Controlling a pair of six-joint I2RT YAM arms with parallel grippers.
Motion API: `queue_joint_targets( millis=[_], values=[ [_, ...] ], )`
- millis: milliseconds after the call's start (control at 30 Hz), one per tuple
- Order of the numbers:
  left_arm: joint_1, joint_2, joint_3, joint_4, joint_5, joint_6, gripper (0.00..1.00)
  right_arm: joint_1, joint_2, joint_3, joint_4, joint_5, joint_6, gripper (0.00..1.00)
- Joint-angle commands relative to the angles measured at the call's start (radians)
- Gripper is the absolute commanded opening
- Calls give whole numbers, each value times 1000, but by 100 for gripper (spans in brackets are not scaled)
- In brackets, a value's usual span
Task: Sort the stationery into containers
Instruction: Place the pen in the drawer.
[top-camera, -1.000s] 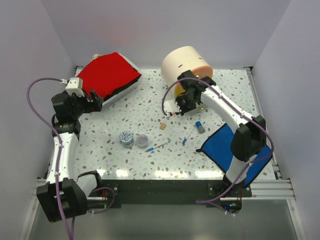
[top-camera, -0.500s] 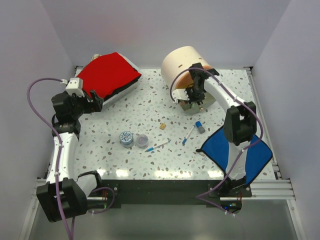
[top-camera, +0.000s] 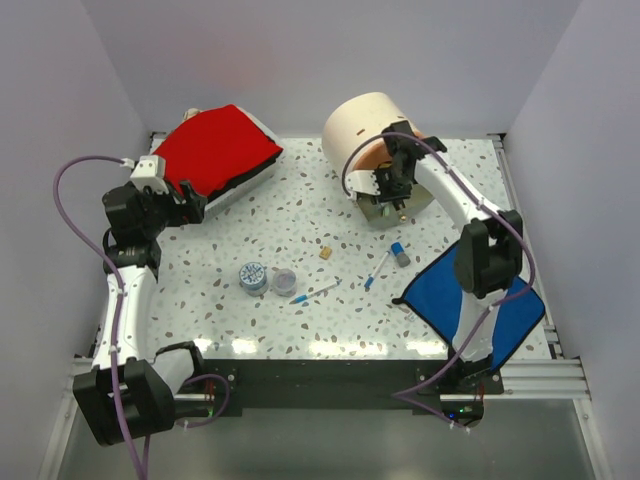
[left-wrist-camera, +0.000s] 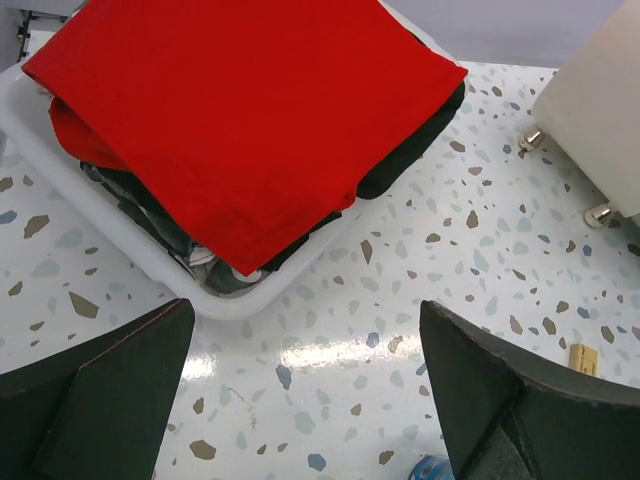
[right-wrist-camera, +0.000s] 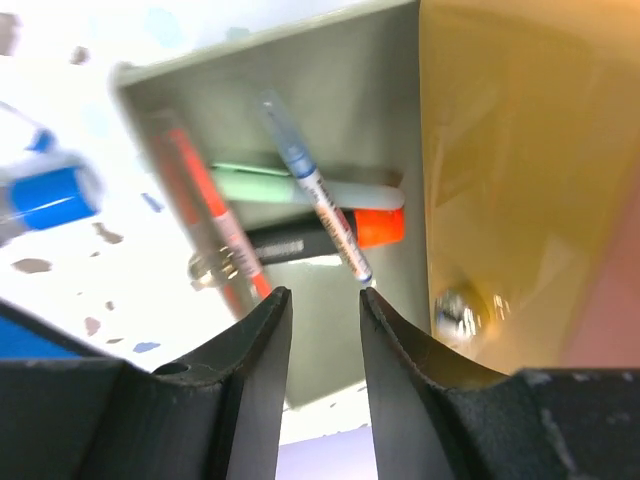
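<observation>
Jaws of the right gripper stand narrow, gripping nothing, above the open drawer of the cream drum, where thin pens lie. The left gripper is wide apart near the white case.

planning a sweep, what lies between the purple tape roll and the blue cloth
In the top external view, two things: a thin pen beside the purple tape roll, then a second pen nearer the blue cloth.
</observation>
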Motion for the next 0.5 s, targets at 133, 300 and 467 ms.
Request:
queue_joint_targets(
  millis=[133, 300, 467],
  values=[
    [10, -45, -24, 27, 24, -10, 100, 107, -337, -343, -201, -159, -169, 40],
    [8, -49, -26, 27, 40, -7, 100, 188, -380, -543, -115, -147, -233, 41],
    [10, -61, -24, 18, 30, 6, 100, 219, -313, -534, -63, -135, -210, 42]
  ],
)
